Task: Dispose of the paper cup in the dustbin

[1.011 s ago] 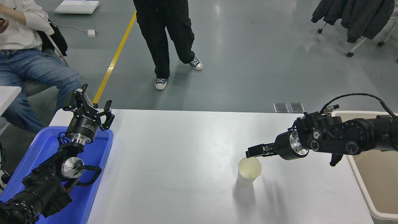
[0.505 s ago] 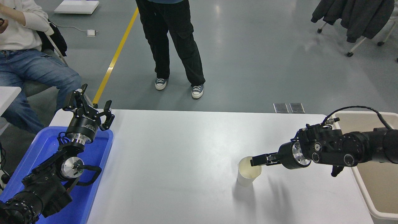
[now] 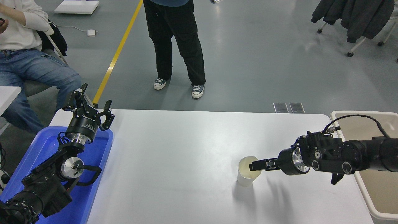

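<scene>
The paper cup [image 3: 246,175] stands upright on the white table [image 3: 174,155], right of the middle, its cream inside showing. My right gripper [image 3: 254,166] reaches in from the right, level with the cup's mouth, and its tip overlaps the cup's right rim. The side-on view hides whether it is closed on the rim. The beige dustbin [image 3: 377,193] stands at the table's right edge, partly behind my right arm. My left gripper [image 3: 90,102] is parked open at the far left, over the blue tray.
A bright blue shallow tray [image 3: 90,189] lies at the table's left edge under my left arm. A person stands beyond the table's far edge [image 3: 178,46], and another sits at the top left [image 3: 28,62]. Dark coats on a wheeled rack hang at the top right [image 3: 354,15].
My right gripper has come down and slightly right, from just above the cup's far rim to the cup's mouth. The cup has not moved. The standing person has shifted stance.
</scene>
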{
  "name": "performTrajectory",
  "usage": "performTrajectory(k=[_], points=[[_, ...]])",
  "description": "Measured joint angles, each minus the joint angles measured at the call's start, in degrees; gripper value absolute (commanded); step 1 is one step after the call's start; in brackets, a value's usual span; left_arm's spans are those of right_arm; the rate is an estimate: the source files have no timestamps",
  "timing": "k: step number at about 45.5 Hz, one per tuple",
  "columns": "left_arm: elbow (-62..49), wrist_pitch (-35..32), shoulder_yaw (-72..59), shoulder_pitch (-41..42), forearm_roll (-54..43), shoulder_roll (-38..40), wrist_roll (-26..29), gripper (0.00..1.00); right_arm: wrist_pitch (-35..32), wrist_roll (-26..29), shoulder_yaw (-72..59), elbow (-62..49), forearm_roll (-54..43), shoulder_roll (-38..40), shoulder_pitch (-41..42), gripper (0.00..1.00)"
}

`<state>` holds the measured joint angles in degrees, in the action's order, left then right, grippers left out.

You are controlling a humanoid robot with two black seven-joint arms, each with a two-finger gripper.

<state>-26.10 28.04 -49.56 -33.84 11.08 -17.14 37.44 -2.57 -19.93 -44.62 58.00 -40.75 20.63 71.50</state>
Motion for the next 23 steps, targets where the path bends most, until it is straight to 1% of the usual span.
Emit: performTrajectory(k=[1,12,23], points=[[0.0,0.0,0.0,0.0,0.0,0.0,0.0,1.00,0.0,-0.1,0.0,0.0,-0.1,0.0,0.0,0.00],[0.0,0.0,0.0,0.0,0.0,0.0,0.0,1.00,0.4,-0.8,0.0,0.0,-0.5,0.0,-0.3,0.00],[0.0,0.0,0.0,0.0,0.0,0.0,0.0,1.00,0.1,-1.4,-0.1,1.8,-0.5,1.0,1.2,0.00]])
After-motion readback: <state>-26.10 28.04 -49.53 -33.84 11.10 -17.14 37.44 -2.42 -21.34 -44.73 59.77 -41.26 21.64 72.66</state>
